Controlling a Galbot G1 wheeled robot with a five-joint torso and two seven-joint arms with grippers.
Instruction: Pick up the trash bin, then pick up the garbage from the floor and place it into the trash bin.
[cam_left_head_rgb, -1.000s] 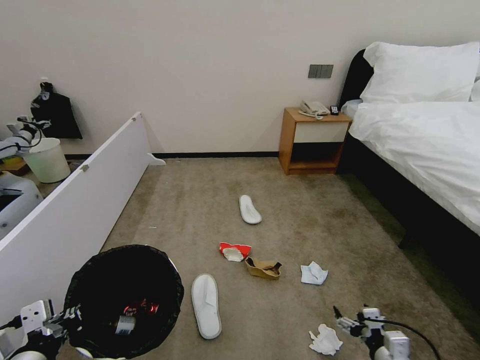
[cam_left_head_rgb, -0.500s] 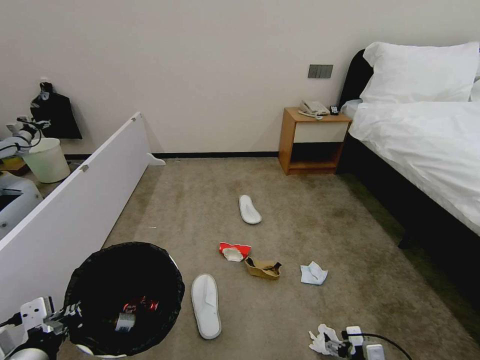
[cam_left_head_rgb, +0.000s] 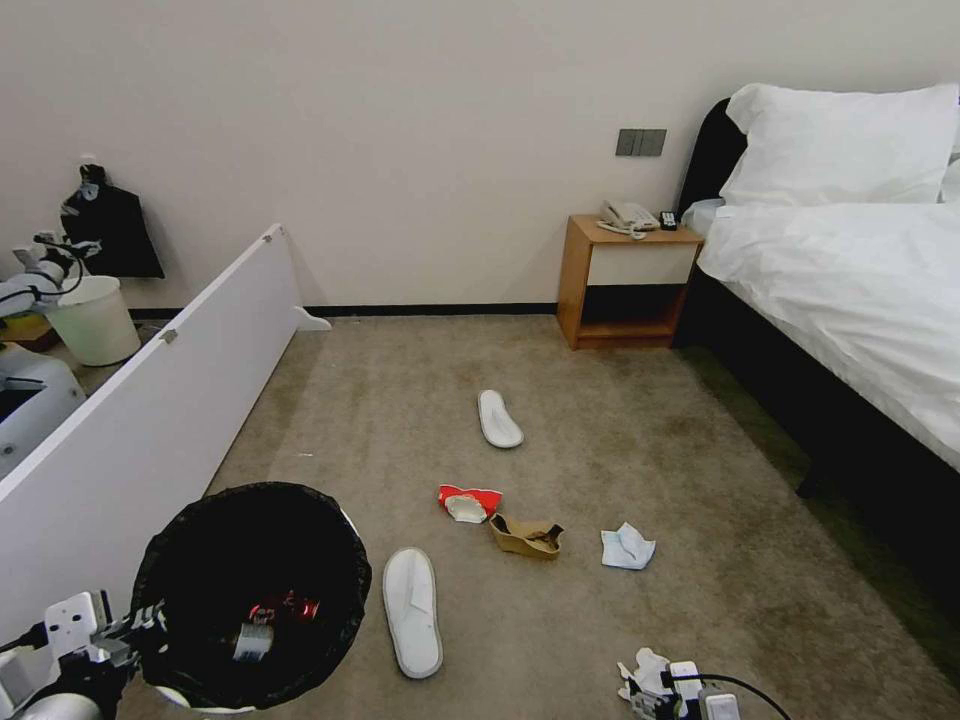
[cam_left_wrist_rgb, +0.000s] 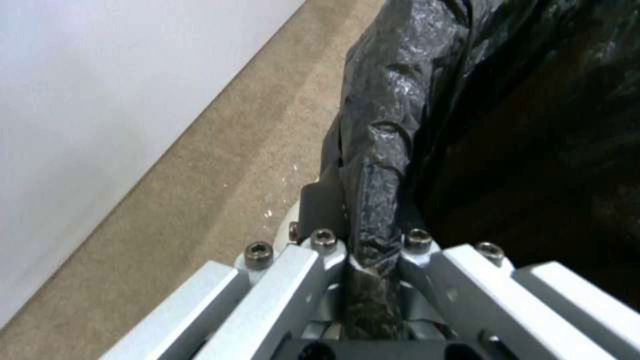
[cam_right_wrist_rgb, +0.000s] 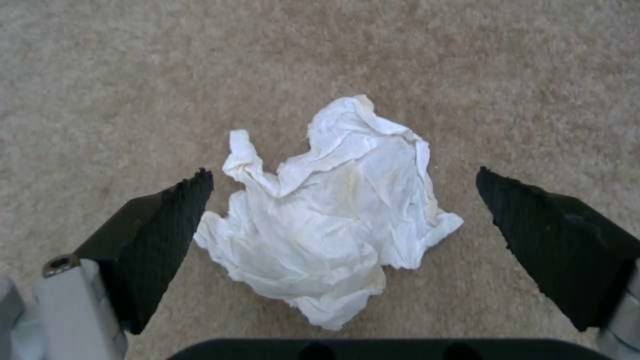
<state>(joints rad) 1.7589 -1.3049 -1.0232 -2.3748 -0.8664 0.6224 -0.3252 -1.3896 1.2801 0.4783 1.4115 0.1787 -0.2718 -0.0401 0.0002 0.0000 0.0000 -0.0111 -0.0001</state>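
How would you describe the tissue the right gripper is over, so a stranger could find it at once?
On the beige carpet, go to the edge nearest the robot, right of the long white slipper. There the right gripper hangs open above a crumpled white tissue. The other tissue lies flatter and farther off, beside the brown paper scrap.

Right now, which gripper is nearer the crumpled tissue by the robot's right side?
Right. The right gripper hovers over the tissue, open fingers straddling it. The left gripper is far off, shut on the trash bin rim.
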